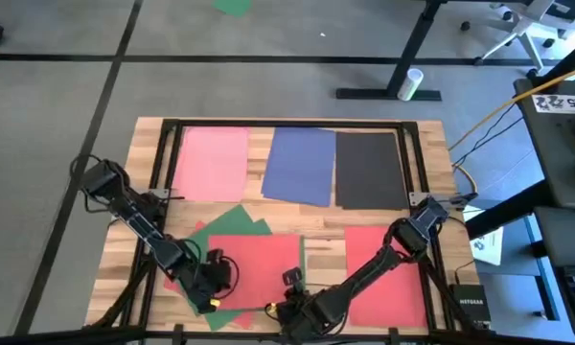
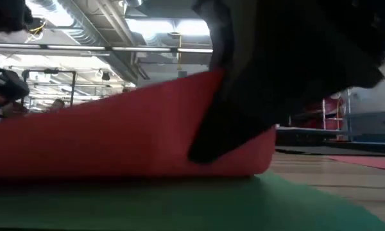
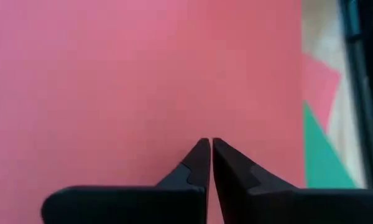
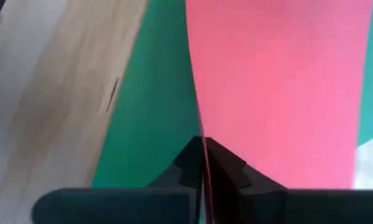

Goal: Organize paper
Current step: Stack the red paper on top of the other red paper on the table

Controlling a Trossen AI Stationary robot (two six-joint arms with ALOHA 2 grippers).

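Only the right claw (image 4: 203, 142), not the left claw, pinches the red sheet (image 1: 259, 268); best lift evenly so it does not tear.

The table (image 1: 429, 144) carries one pink sheet (image 1: 212, 163), one blue sheet (image 1: 301, 165), one black sheet (image 1: 370, 171), two red sheets (image 1: 259, 264) visible, and at least two overlapping green sheets (image 1: 232, 225), worked by two dark arms.
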